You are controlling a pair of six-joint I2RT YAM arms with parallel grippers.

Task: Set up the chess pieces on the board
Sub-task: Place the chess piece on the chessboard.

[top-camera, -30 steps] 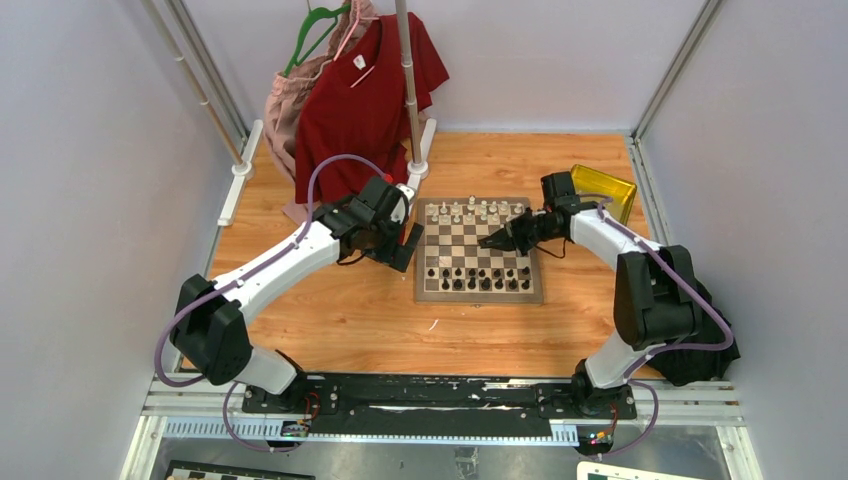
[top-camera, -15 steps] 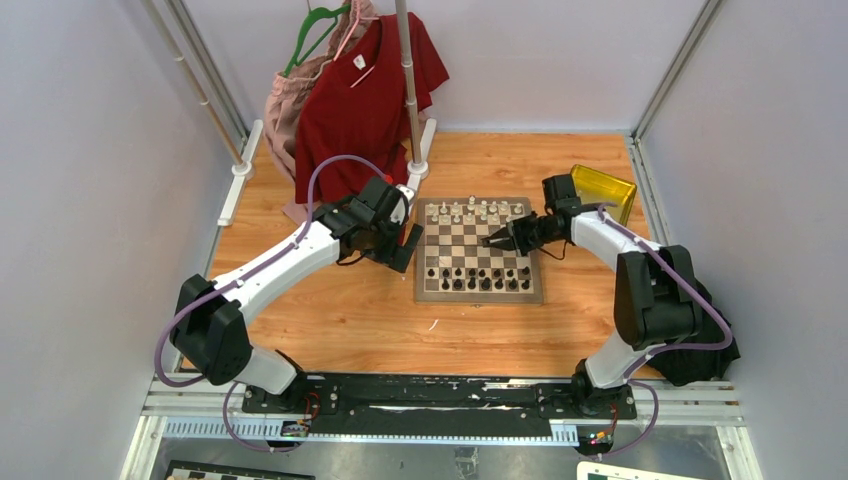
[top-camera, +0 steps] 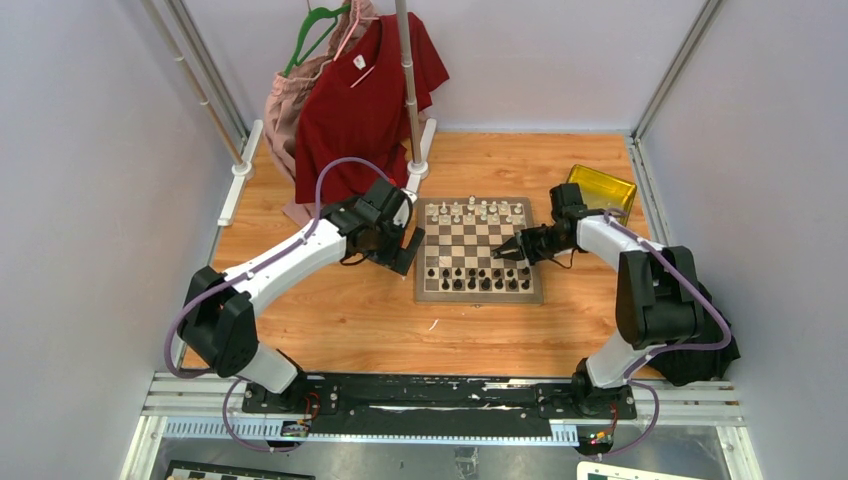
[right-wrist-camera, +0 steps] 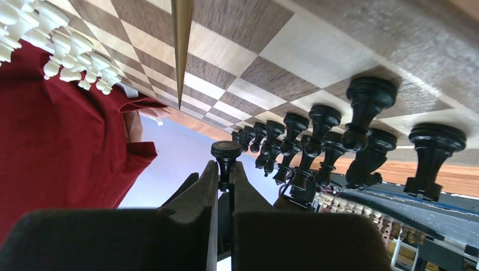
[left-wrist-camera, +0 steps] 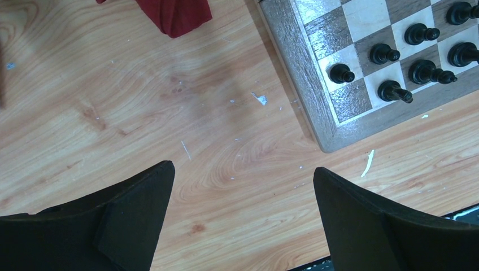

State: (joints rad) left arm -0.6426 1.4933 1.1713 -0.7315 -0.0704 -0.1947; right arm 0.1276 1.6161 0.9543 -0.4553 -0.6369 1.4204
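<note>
Closest in, the two arms are fixed to a black rail at the near edge of the wooden desk (top-camera: 330,320). The left arm reaches out to the left side of the chessboard (top-camera: 480,297). Its left hand (left-wrist-camera: 243,172) is open wide with nothing in it. It hangs over the bare desk just beside the near left corner of the chessboard. The right arm bends in from the right. Its right hand (right-wrist-camera: 225,175) is pinched tight on a small black pawn (right-wrist-camera: 226,151). The round base of the pawn sticks out past the fingertips (right-wrist-camera: 206,186). From above, the right hand hangs over the right side of the chessboard, just past the black rows. I cannot tell if the pawn touches a square. The chessboard lies flat in the middle of the desk. The black pieces (top-camera: 478,279) stand in two rows along its near side. The squares in the middle are bare. The white pieces (top-camera: 475,211) stand along its far side. Past the right arm, a shiny yellow tray (top-camera: 603,190) sits on the desk near the far right corner of the chessboard. Farthest back, a red shirt (top-camera: 365,90) and a pink cloth (top-camera: 288,115) hang from a metal pole (top-camera: 408,80). A green hanger (top-camera: 318,22) pokes out above them.
</note>
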